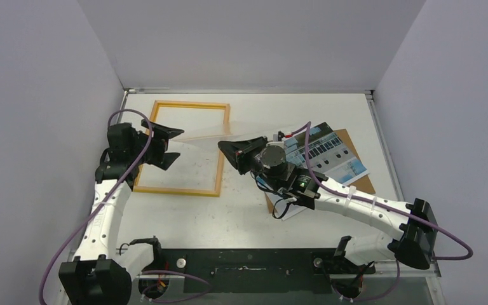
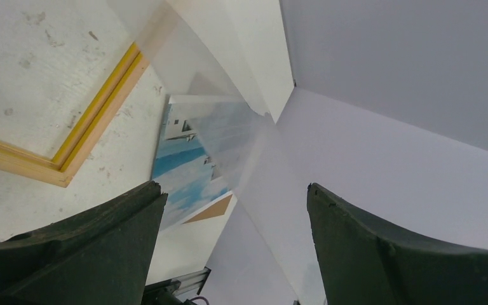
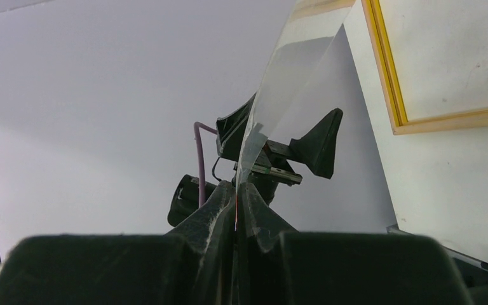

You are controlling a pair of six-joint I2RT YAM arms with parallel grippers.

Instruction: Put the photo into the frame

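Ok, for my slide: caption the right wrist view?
Right gripper, jaws shut on a clear sheet, beside the frame.

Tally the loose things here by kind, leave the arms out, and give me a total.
frame: 1
photo: 1
backing board: 1
clear sheet: 1
Total: 4

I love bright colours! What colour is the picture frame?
The frame is yellow with a light wooden-orange outer edge; the left wrist view shows it best.
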